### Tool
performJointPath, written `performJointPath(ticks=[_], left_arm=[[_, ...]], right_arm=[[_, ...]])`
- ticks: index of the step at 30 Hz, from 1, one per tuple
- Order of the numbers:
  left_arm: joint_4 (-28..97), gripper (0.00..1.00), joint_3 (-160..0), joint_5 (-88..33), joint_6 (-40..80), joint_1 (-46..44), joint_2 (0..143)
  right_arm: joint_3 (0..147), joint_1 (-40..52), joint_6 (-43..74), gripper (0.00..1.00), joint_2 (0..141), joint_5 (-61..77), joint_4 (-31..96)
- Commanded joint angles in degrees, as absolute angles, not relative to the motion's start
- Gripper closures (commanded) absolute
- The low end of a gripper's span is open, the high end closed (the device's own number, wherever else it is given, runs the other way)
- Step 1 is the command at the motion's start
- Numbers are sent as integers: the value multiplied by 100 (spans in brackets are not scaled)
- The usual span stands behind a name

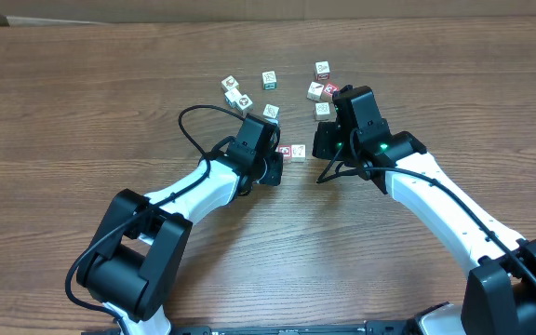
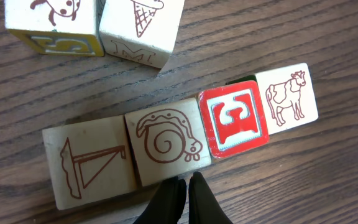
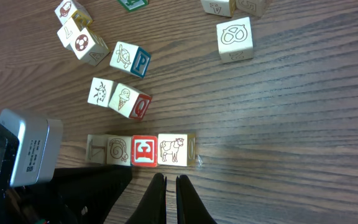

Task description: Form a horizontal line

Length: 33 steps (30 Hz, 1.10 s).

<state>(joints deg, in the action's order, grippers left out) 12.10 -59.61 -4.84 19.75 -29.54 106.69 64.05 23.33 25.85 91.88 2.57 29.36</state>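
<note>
Left wrist view: the horizontal line (image 2: 166, 140) lies at twelve o'clock of the left hand (image 2: 184, 190), closed and empty; right hand (image 3: 165, 186) likewise.

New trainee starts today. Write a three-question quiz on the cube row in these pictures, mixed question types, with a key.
1. How many cubes form the row?
2. True or false: the red-faced cube sits at an end of the row.
3. Which cube ends the row beside the red-faced cube? A. cow cube B. fish cube C. horse cube
Key: 1. four; 2. false; 3. A.
</note>
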Motion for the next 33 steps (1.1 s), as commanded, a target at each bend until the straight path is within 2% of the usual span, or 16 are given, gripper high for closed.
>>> performJointPath(ticks=[1, 11, 21, 33], left_arm=[[1177, 96, -6018, -405, 2082, -2965, 10683], [1675, 96, -6274, -552, 2027, -2967, 10328], [2917, 96, -6842, 458, 1717, -2910, 8237], [4410, 96, -6842, 526, 1699, -2908, 6165]], right_arm=[[6392, 2311, 2547, 96, 9102, 224, 2906], [6392, 2311, 2545, 96, 9094, 226, 2906], [6565, 2311, 2246, 96, 8276, 176, 3527], [6565, 2327, 2250, 96, 6611, 703, 5065]])
